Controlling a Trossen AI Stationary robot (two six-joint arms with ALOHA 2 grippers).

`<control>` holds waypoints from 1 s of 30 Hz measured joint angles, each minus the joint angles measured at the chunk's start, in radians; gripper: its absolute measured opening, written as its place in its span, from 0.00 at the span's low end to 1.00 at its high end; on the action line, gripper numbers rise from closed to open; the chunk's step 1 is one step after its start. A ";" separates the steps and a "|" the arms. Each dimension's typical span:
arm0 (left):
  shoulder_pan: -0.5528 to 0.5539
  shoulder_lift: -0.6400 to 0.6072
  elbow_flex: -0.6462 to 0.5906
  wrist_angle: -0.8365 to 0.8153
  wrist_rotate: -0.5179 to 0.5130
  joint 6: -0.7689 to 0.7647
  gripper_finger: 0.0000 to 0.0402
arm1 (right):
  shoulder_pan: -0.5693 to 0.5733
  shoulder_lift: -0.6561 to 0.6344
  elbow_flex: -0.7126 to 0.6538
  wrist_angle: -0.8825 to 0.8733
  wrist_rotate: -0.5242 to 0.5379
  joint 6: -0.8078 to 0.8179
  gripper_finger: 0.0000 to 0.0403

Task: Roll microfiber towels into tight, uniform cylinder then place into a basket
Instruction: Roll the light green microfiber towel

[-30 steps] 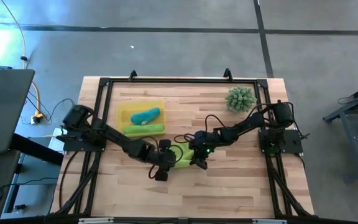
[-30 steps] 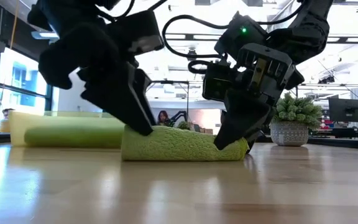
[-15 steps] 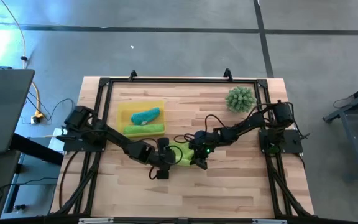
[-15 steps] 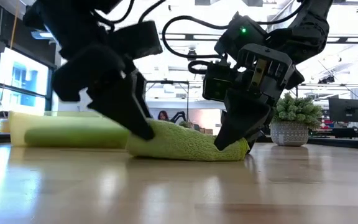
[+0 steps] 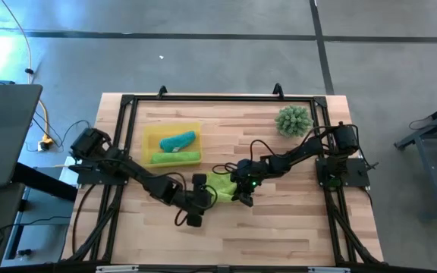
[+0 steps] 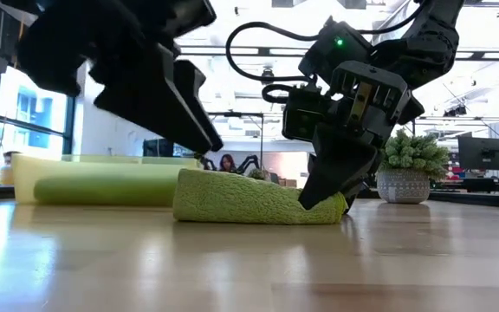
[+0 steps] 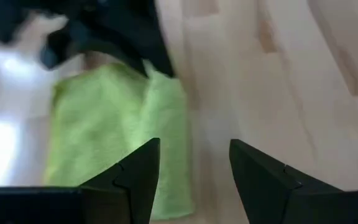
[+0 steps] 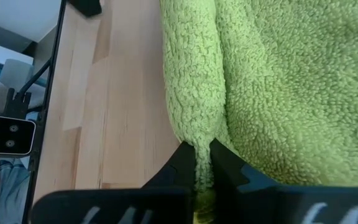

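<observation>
A lime green microfiber towel (image 5: 222,187), partly rolled, lies mid-table on the wood (image 6: 245,198). My right gripper (image 5: 243,199) is shut on its right end. My left gripper (image 7: 194,168) stands open just above and beside the towel's left end (image 6: 189,186), touching nothing, with the towel's edge and bare wood showing between its fingers. The yellow basket (image 5: 152,135) at the far left holds a teal towel (image 5: 177,141) and a rolled lime towel (image 5: 176,157). My right gripper pinches a raised fold at the towel's end (image 8: 202,146) between its two fingers (image 8: 182,163). The fingers slant down from the table's right side. That end (image 6: 332,204) is drawn up a little while the towel's remaining length lies on the table.
A spiky green plant in a pot (image 5: 293,120) stands at the far right corner. The black frame rails (image 5: 203,98) run around the table's edge. Bare wood lies between the towel and the near edge (image 5: 226,239).
My left gripper has come off the towel's left end, risen, and drawn back toward the table's near left. It first raised that end, which has now dropped back onto the table. My right gripper has kept its hold.
</observation>
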 joint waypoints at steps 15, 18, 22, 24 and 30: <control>0.059 0.125 0.002 -0.038 0.034 -0.059 0.46 | -0.001 0.000 0.000 0.001 0.001 -0.022 0.02; 0.068 0.127 0.003 -0.039 0.081 -0.093 0.46 | -0.001 -0.006 -0.001 -0.003 0.003 -0.092 0.08; 0.069 0.126 0.003 -0.041 0.107 -0.141 0.46 | -0.006 -0.051 -0.004 -0.026 0.006 -0.178 0.23; 0.069 0.127 0.002 -0.043 0.110 -0.156 0.46 | -0.012 -0.087 -0.004 -0.049 0.005 -0.230 0.31; 0.071 0.128 0.002 -0.044 0.114 -0.175 0.46 | -0.010 -0.220 0.004 -0.134 0.019 -0.424 0.46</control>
